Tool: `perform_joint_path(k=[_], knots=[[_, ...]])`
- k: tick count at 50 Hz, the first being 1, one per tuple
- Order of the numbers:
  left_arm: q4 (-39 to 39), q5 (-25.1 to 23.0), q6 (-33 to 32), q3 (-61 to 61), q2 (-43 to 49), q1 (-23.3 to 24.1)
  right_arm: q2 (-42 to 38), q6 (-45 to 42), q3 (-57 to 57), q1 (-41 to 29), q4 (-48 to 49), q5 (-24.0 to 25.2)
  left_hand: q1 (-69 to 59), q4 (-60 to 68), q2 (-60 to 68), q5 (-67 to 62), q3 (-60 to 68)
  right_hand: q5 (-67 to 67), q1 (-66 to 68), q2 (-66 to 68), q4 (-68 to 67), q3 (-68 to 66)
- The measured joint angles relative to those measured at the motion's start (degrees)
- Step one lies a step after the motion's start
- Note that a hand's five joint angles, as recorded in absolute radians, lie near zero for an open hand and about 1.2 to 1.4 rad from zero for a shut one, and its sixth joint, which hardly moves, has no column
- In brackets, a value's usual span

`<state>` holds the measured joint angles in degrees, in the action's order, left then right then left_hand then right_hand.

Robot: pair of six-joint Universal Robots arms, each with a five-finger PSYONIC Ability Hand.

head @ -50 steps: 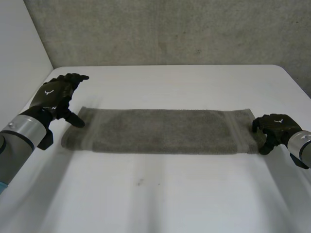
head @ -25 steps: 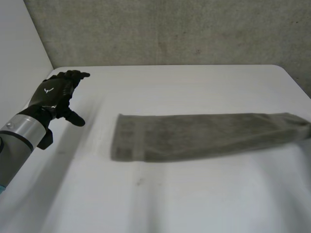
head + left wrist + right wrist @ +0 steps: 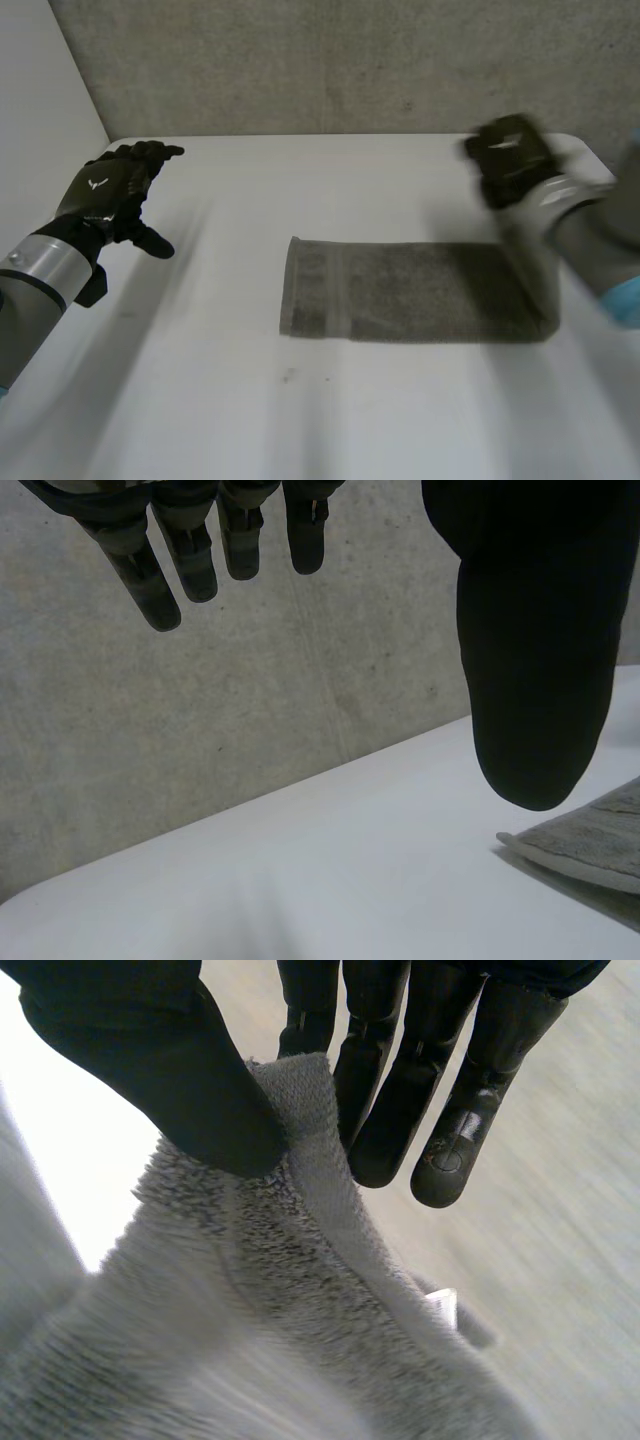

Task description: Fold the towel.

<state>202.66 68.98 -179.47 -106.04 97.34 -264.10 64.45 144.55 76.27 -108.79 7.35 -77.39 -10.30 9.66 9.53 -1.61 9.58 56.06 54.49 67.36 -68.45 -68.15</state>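
A grey towel [image 3: 400, 290] lies on the white table [image 3: 300, 420], right of centre, with its striped short end toward the left. My right hand [image 3: 510, 160] is raised over the table's far right. In the right wrist view its thumb [image 3: 150, 1070] and fingers [image 3: 390, 1090] pinch an edge of the towel [image 3: 300, 1310], which hangs down from them. My left hand [image 3: 105, 195] hovers at the table's far left, well apart from the towel, fingers straight and spread. Past the left hand's thumb [image 3: 530, 630], a towel corner [image 3: 590, 840] rests on the table.
A grey concrete wall [image 3: 350, 60] runs along the table's far edge. A white wall [image 3: 40, 100] stands at the left. Bare tabletop stretches between my left hand and the towel, and across the front.
The right hand closed on the towel's right end, dragged it rightward, then lifted it up and back. The towel's left end slid away from the left hand, which stayed put.
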Motion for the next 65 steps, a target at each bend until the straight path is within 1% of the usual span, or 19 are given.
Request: perform_joint_path(k=[7,13,15,16,17,19,24,33,40,42,44,46,47,48,50,56,61,64,65], knots=[[0.0,0.0,0.0,0.0,0.0,0.3,-9.6,-0.9,-1.2,-17.6,2.2,0.0,0.0,0.0,0.0,0.0,0.0,0.1,0.0,0.0,0.0,0.0],[0.1,-0.1,0.0,0.1,0.3,1.0,-15.2,-2.2,-1.5,-22.5,2.2,-0.2,0.0,0.0,0.0,0.0,0.0,-0.5,-0.3,-0.8,1.1,1.1],[0.2,-0.1,0.0,0.3,0.4,1.2,-15.8,-2.4,-1.5,-22.9,2.2,-0.3,0.0,0.0,0.0,0.0,0.0,-3.2,-0.8,-4.7,5.5,5.3],[0.3,-0.1,-0.1,0.6,0.8,1.6,-16.3,-2.6,-1.6,-23.3,2.1,-0.7,0.0,0.0,0.0,0.0,0.0,-20.7,-19.7,-25.0,24.7,24.4],[0.4,-0.1,-0.1,0.8,0.9,1.7,-16.2,-2.6,-1.6,-23.3,2.1,-0.9,0.0,0.0,0.0,0.0,0.0,-26.2,-25.2,-29.4,30.3,29.9],[0.7,-0.1,-0.1,1.6,1.6,2.4,-14.8,-2.3,-1.6,-23.0,2.0,-1.7,0.0,0.0,0.0,0.0,0.0,-45.2,-39.7,-48.3,49.3,48.9],[1.7,0.1,-0.1,4.8,4.4,5.4,-8.4,2.1,0.9,-18.6,1.7,-3.8,0.0,0.0,0.0,0.0,0.0,-52.2,-42.5,-53.9,55.2,56.0],[2.5,0.8,0.0,12.0,10.5,13.6,2.1,14.2,12.8,-4.2,0.3,-4.2,0.0,0.0,0.1,0.0,0.0,-52.4,-42.5,-53.9,55.2,56.0],[2.5,3.0,-0.9,14.5,13.3,18.2,4.1,13.8,24.5,8.7,-0.2,0.8,0.0,0.0,0.1,0.0,0.0,-52.2,-42.2,-53.7,55.0,54.9],[2.5,3.8,-1.6,14.4,13.5,18.8,4.0,12.4,26.9,11.7,-0.1,2.2,0.0,0.0,0.1,0.0,0.0,-48.8,-39.4,-50.0,51.6,50.5],[2.5,4.3,-2.5,14.2,13.6,19.1,3.7,10.7,28.4,13.8,0.2,3.4,0.0,0.0,0.1,0.0,0.0,-33.5,-24.8,-33.0,35.3,34.9],[2.5,4.3,-2.5,14.2,13.6,19.1,3.7,10.7,28.4,13.8,0.2,3.4,0.0,0.0,0.1,0.0,0.0,-33.5,-24.8,-33.0,35.3,34.9],[2.5,4.6,-3.2,14.0,13.6,19.3,3.4,9.3,29.1,14.9,0.7,4.0,0.0,0.0,0.1,0.0,0.0,-15.6,-12.0,-14.6,16.3,15.9],[2.5,4.8,-3.7,13.8,13.6,19.5,3.3,8.6,29.2,15.3,1.0,4.2,0.0,0.0,0.1,0.0,0.0,-10.6,-9.1,-9.3,10.8,10.6],[2.4,5.0,-4.9,13.4,13.6,19.9,3.0,7.3,29.0,15.8,2.4,4.5,0.0,0.0,0.1,0.0,0.0,-1.9,-5.8,-0.2,1.1,0.9],[2.4,5.1,-6.1,12.4,13.1,20.3,3.4,6.7,26.9,14.5,6.3,3.9,0.0,0.0,0.0,0.0,0.0,-0.9,-5.8,0.0,0.2,0.3],[2.4,5.1,-6.3,10.5,11.3,20.1,4.3,8.1,20.9,5.2,10.0,1.9,0.0,0.0,0.0,0.0,0.0,0.1,-5.8,0.0,0.0,0.3],[2.4,5.2,-6.2,9.5,10.0,19.8,2.6,9.8,15.3,-4.6,10.5,0.1,0.0,0.0,0.0,0.0,0.0,0.7,-5.8,0.0,0.0,0.3],[2.4,5.2,-6.2,9.5,10.0,19.8,2.6,9.8,15.3,-4.6,10.5,0.1,0.0,0.0,0.0,0.0,0.0,0.7,-5.8,0.0,0.0,0.3]])
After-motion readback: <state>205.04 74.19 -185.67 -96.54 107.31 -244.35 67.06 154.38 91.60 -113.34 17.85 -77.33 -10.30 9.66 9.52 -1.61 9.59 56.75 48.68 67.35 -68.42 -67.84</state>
